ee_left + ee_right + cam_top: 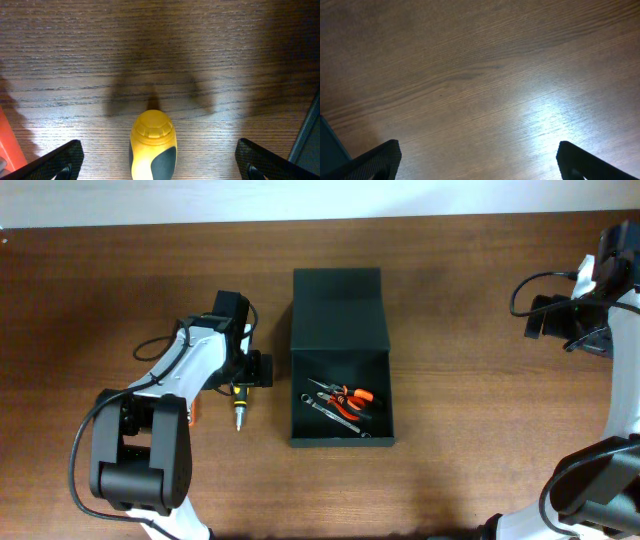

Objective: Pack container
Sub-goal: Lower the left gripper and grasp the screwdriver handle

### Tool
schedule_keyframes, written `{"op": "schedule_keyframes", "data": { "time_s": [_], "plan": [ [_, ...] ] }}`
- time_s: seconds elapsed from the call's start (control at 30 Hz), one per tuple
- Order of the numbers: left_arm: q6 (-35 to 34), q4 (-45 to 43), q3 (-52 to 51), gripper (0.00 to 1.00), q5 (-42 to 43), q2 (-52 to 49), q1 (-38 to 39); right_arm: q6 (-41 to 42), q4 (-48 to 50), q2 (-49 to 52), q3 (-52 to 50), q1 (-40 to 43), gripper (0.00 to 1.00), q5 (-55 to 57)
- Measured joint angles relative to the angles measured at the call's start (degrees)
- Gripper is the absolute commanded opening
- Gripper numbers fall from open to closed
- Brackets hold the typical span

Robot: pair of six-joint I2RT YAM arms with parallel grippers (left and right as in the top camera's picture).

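Reaching over the brown table (450, 480), the left arm (190, 360) hangs beside the container (330, 370), which sits mid-table with its flap lid thrown back toward the far edge. Orange-handled pliers (348, 394) and a wrench (335, 412) lie inside, near the front wall. A screwdriver (239, 408) lies on the wood just left of the box, under the arm's wrist, with an orange object (196, 413) close by. The right arm (600, 290) is well apart at the far right edge.

From the left wrist, the left gripper (157, 162) stands spread wide, one finger (60, 160) at each lower corner. The screwdriver's yellow-and-black handle end lies between them, touching neither. A dark wall at the right edge appears to be the container's side.

From the right wrist, the right gripper (477, 162) is likewise spread wide over bare wood, holding nothing.

The step in hand looks to be picking up the screwdriver. Doing it well likely means descending straight with the handle centred between the fingers and closing on the thick grip, not the thin shaft. The lift should then clear the container's wall, and the release should come low over the free floor beside the packed tools.
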State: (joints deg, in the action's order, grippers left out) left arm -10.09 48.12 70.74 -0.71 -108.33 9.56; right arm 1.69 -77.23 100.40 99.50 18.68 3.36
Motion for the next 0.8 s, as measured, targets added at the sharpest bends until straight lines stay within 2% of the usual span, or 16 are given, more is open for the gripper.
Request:
{"op": "schedule_keyframes", "data": {
  "time_s": [0.8],
  "plan": [
    [0.0, -3.43, -3.96, 0.99, 0.0, 0.0, 0.0, 0.02, 0.0, 0.0, 0.0, 0.0, 0.99, 0.0]
  ]
}}
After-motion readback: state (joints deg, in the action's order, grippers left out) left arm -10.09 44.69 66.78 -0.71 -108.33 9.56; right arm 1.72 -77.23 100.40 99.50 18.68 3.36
